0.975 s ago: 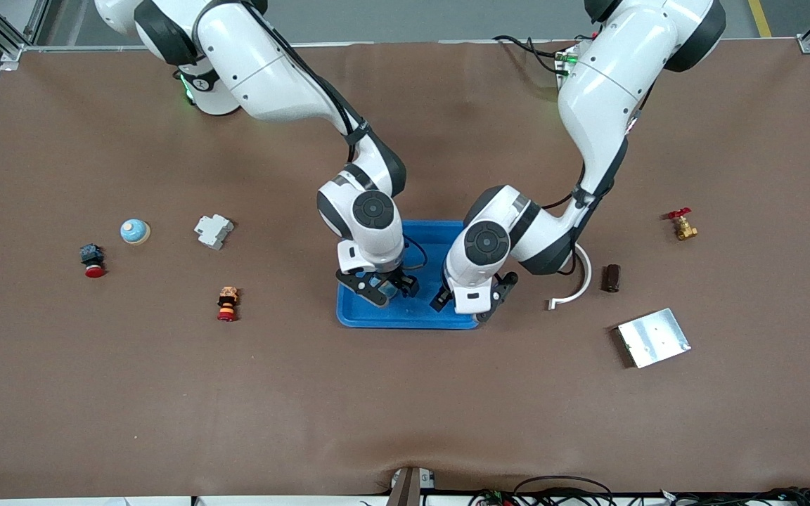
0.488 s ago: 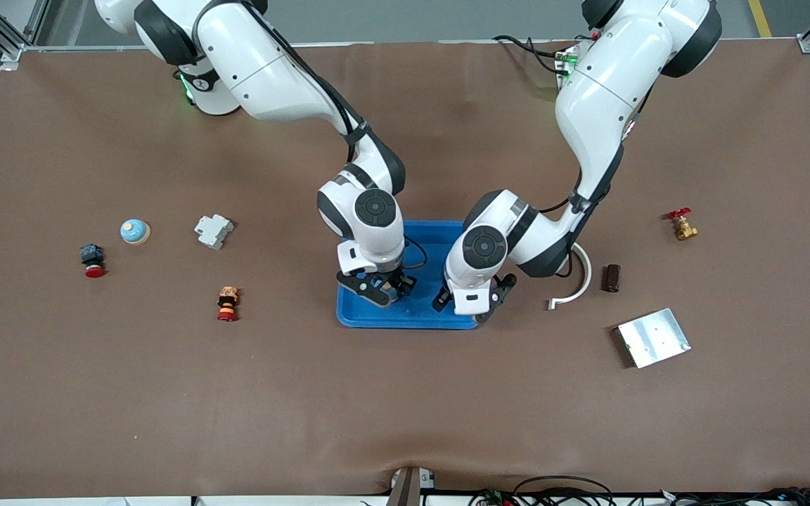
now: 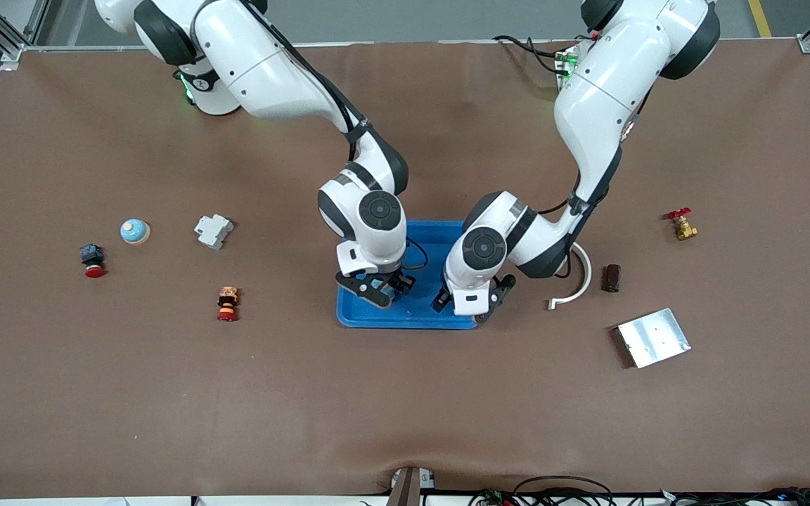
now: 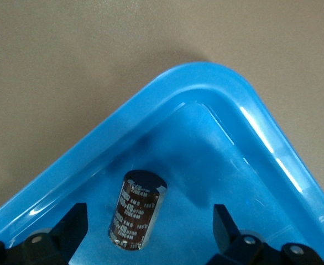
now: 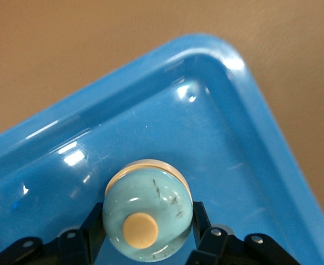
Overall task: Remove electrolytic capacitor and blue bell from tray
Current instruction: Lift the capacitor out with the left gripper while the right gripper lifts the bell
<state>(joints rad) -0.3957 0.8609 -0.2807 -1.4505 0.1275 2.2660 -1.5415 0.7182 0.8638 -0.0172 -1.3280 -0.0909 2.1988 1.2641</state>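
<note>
**Bell and capacitor at the blue tray**

Bell (image 5: 149,214), pale blue with a tan button, is held between the closed fingers of the right gripper (image 3: 375,289), low over the corner of the blue tray (image 3: 425,313) toward the right arm's end. A dark capacitor (image 4: 136,210) is seen lying on its side on the tray floor, in the corner toward the left arm's end. The left gripper (image 3: 468,304) is held over it with fingers (image 4: 72,229) spread wide on either side, nothing gripped. A second pale blue bell (image 3: 135,230) is seen on the table toward the right arm's end, well apart from the tray.
</note>
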